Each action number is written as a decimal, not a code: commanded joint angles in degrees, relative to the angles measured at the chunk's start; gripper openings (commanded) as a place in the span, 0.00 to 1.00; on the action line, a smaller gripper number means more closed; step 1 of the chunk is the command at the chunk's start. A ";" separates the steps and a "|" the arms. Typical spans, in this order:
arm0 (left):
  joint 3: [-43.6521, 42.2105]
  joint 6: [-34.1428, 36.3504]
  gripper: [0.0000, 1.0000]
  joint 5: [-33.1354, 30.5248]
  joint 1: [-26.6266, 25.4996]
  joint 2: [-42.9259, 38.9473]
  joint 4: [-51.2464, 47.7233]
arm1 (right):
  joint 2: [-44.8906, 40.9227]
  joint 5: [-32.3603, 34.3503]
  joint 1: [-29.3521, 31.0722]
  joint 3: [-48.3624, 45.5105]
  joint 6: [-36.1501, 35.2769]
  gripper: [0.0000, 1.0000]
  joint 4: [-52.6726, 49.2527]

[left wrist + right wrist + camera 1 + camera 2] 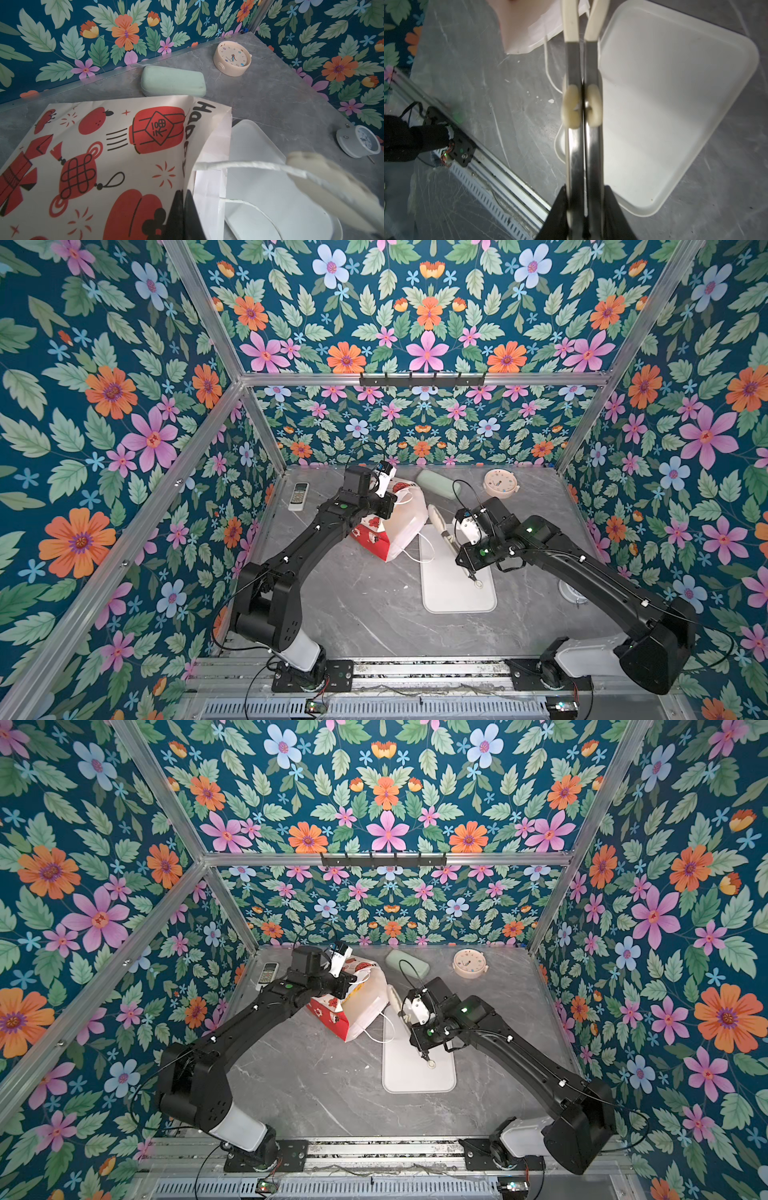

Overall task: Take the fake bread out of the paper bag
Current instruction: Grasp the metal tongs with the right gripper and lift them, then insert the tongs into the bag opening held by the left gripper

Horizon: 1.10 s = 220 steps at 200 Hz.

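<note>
"Happy" on paper bag [99, 166], 福 on lantern [158, 128]

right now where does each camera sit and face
Top views: high at the front, looking down at the table; left arm and right arm show.
Left wrist: over the paper bag, facing the back wall; left pincer pinches its rim.
Right wrist: looks down the tongs in the right pincer onto the tray.
Shared: all show bag and tray.

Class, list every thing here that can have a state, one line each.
White-and-red printed paper bag: tipped on its side, mouth open.
Left tool: shut on the bag's rim.
Metal tongs with cream tips: arms closed, tips near bag's mouth.
Right tool: shut on the tongs.
White rectangular plastic tray: flat, no bread on it.
</note>
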 commanded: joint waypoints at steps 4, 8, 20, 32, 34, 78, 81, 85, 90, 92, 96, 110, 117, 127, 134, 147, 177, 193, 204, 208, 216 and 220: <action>-0.62 -0.01 0.00 -0.77 0.06 -1.17 1.50 | 1.67 -7.32 1.69 0.02 -3.45 0.18 -0.12; -0.62 -0.05 0.00 -0.69 0.03 -1.32 1.57 | 2.04 -8.04 1.69 -0.09 -3.31 0.18 0.55; -0.81 -0.01 0.00 -0.60 0.04 -1.68 1.54 | 3.08 -9.84 1.87 -0.27 -2.96 0.18 2.15; -1.13 -0.01 0.00 -0.51 0.04 -2.21 1.79 | 4.50 -11.32 1.97 -0.10 -2.64 0.18 3.72; -1.21 -0.01 0.00 -0.44 0.02 -2.28 1.85 | 4.76 -11.54 1.97 0.01 -2.64 0.18 3.96; -3.76 -0.27 0.00 1.36 0.01 -4.65 4.34 | 13.16 -14.45 1.97 4.48 -1.06 0.18 9.45; -3.99 -0.36 0.00 1.48 0.04 -4.79 4.54 | 13.96 -14.41 1.97 4.87 -0.62 0.18 9.74; -4.26 -0.46 0.00 1.66 0.04 -4.93 4.81 | 14.89 -14.03 1.97 5.53 -0.24 0.18 10.09; -4.54 -0.53 0.00 1.69 -0.02 -5.03 5.16 | 15.79 -13.69 1.97 6.55 0.19 0.18 10.07; -4.52 -0.60 0.00 1.69 0.03 -5.09 5.21 | 17.30 -13.67 1.97 7.10 0.31 0.18 10.01; -4.66 -0.67 0.00 1.69 0.04 -5.10 5.23 | 18.79 -13.73 1.97 8.08 0.62 0.18 9.82; -4.82 -0.97 0.00 1.77 -0.02 -5.01 5.32 | 22.33 -15.34 1.96 11.79 2.32 0.18 8.35; -4.74 -1.06 0.00 1.82 -0.02 -4.96 5.32 | 23.79 -16.62 1.97 13.22 3.26 0.17 8.08; -4.77 -1.15 0.00 1.95 0.02 -4.90 5.32 | 25.33 -18.67 1.92 14.47 4.71 0.18 7.90; -4.71 -1.24 0.00 1.95 0.01 -4.81 5.47 | 26.32 -19.87 1.83 15.33 5.58 0.18 7.52; -4.71 -1.24 0.00 2.03 0.04 -4.76 5.58 | 27.86 -22.16 1.48 16.64 7.14 0.18 7.04; -4.52 -1.07 0.00 2.48 0.03 -4.55 6.02 | 29.88 -31.16 -1.75 13.94 15.68 0.19 13.51; -4.26 -0.91 0.00 2.26 0.07 -4.54 5.81 | 30.05 -36.32 -3.61 11.37 20.54 0.20 18.83; -4.25 -0.59 0.00 2.14 0.05 -4.58 5.59 | 29.88 -37.95 -4.13 10.64 22.06 0.21 21.20; -4.25 -0.48 0.00 2.09 0.04 -4.50 5.51 | 29.88 -38.50 -4.18 10.55 22.41 0.22 21.64; -4.23 -0.28 0.00 1.77 0.00 -4.56 5.28 | 30.04 -39.29 -4.31 10.75 22.80 0.24 22.05; -4.25 -0.20 0.00 1.71 0.04 -4.59 5.24 | 30.26 -39.59 -4.35 10.97 23.04 0.25 22.12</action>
